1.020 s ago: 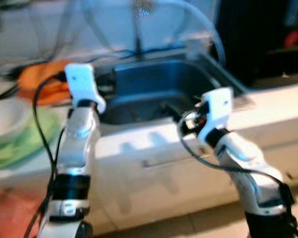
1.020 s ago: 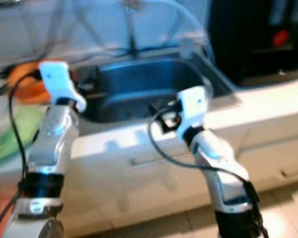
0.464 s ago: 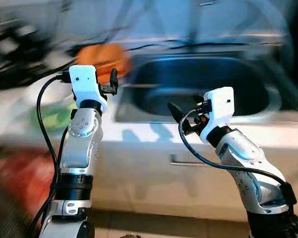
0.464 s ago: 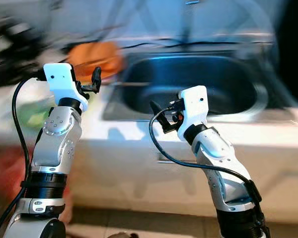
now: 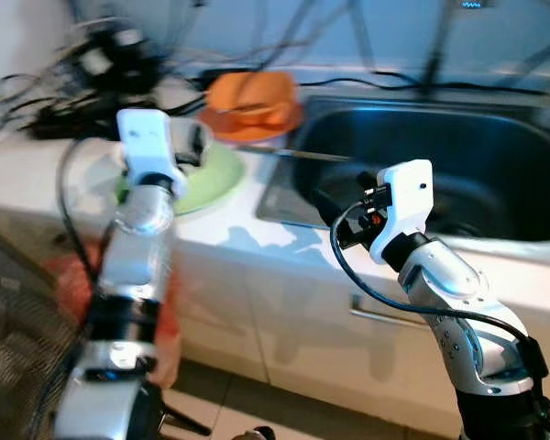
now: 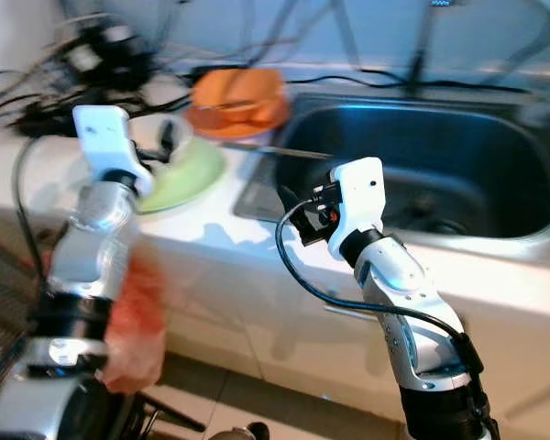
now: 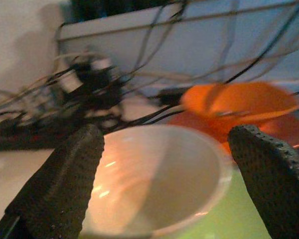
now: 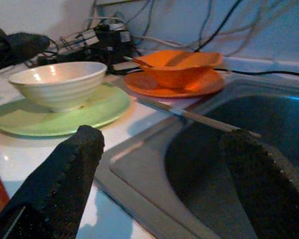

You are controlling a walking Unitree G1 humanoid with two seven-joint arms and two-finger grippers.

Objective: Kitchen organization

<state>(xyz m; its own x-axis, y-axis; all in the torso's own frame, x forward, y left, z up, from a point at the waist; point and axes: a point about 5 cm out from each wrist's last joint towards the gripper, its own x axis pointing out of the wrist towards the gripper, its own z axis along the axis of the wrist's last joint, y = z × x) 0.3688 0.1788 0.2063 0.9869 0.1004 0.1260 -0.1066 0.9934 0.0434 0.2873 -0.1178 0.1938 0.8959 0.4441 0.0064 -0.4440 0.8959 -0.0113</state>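
A cream ribbed bowl (image 8: 58, 84) sat upright on a round green plate (image 8: 50, 117), near an orange bowl (image 8: 177, 69) resting on an orange plate (image 8: 154, 88).

A home kitchen: a steel sink (image 5: 458, 174) is sunk into a white bench (image 5: 229, 243) above pale cabinet fronts with a bar handle (image 5: 385, 316). Crockery stands just beyond the left claw (image 7: 159, 169): a cream bowl (image 8: 60, 84) on a green plate (image 8: 97, 112), with orange dishes (image 8: 177, 74) near.
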